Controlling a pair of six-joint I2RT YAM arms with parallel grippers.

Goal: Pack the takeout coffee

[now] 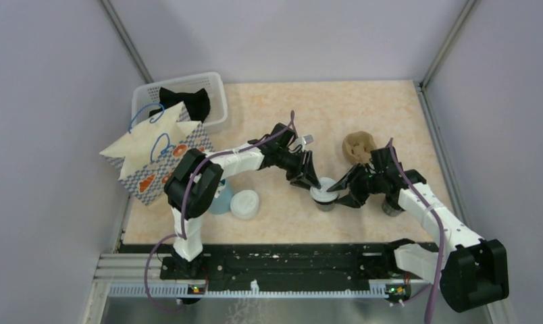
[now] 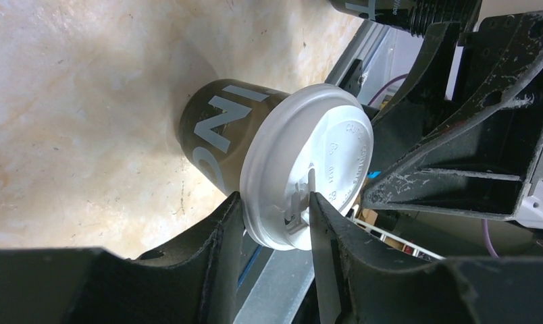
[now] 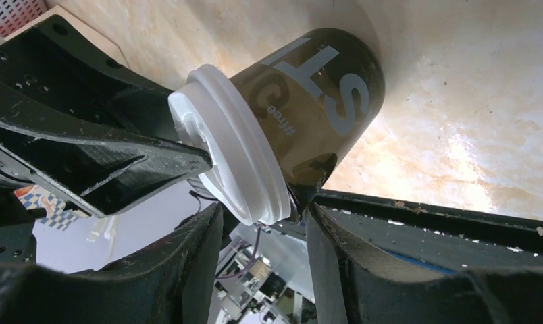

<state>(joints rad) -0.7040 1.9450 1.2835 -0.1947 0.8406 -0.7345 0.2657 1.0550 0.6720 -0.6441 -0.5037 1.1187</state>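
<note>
The takeout coffee (image 1: 325, 196) stands upright on the table between the two arms. It is a dark cup (image 2: 211, 131) with pale lettering and a white lid (image 2: 323, 152). My left gripper (image 1: 314, 182) reaches it from the left. Its jaws (image 2: 272, 200) pinch the lid's edge, one finger under the rim and the other on the lid's top by the sip tab. My right gripper (image 1: 345, 194) comes in from the right. It (image 3: 263, 208) closes over the lid's rim (image 3: 235, 162), one finger against the cup (image 3: 323, 88) just under the rim and the other at the lid's top.
A patterned paper bag (image 1: 157, 162) with blue handles stands at the left. Behind it is a white basket (image 1: 218, 101). A light blue cup (image 1: 221, 201) and a loose white lid (image 1: 245, 204) lie by the left arm. At the right are a brown crumpled lump (image 1: 358, 146) and another dark cup (image 1: 391, 208).
</note>
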